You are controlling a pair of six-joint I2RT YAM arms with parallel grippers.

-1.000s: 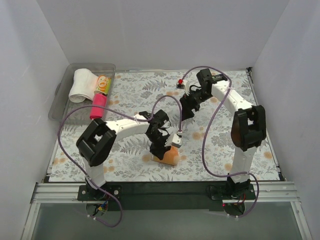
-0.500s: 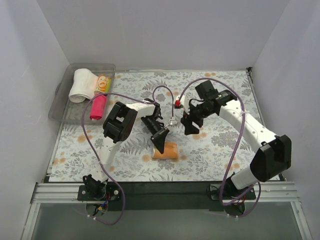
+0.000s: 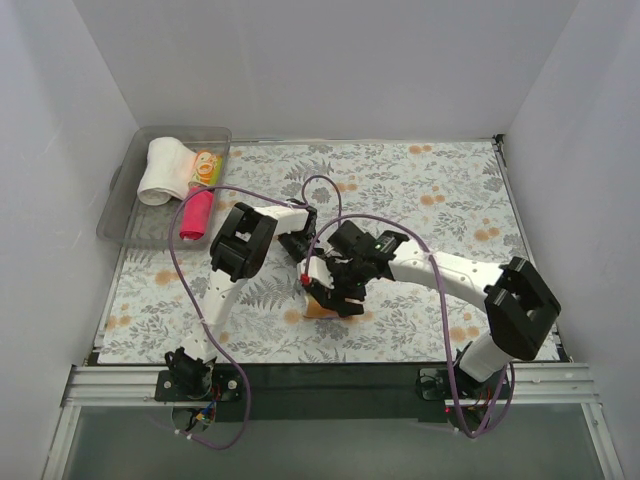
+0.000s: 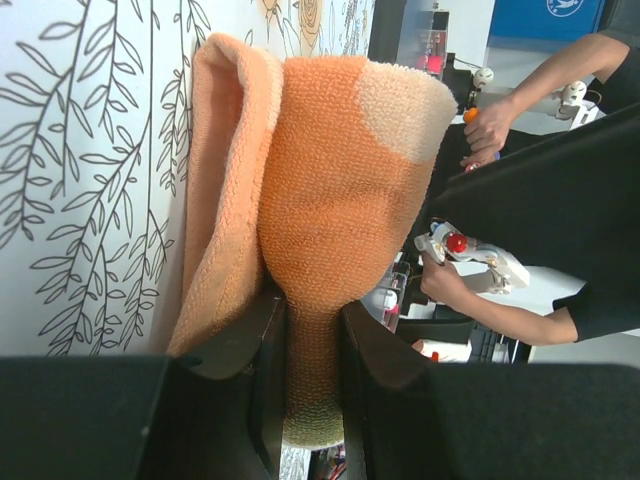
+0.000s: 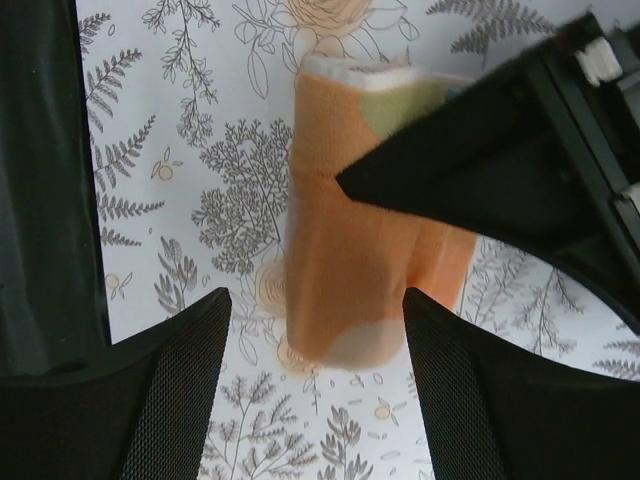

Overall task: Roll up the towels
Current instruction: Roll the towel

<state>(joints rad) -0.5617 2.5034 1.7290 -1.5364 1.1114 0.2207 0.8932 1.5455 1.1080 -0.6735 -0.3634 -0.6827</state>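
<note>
From above, the right fingers (image 3: 343, 287) have swung over to the orange towel (image 3: 318, 311), which sits mid-desk (image 3: 440, 200) with bare desk all round it; the left wrist view shows the left fingers (image 4: 258, 372) nearly closed, pinching the towel; the right wrist view shows the right fingers wide apart and empty, the towel below and between them.

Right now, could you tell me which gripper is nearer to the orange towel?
Left. The left gripper is shut on the orange towel; the right gripper hangs open over it.
</note>
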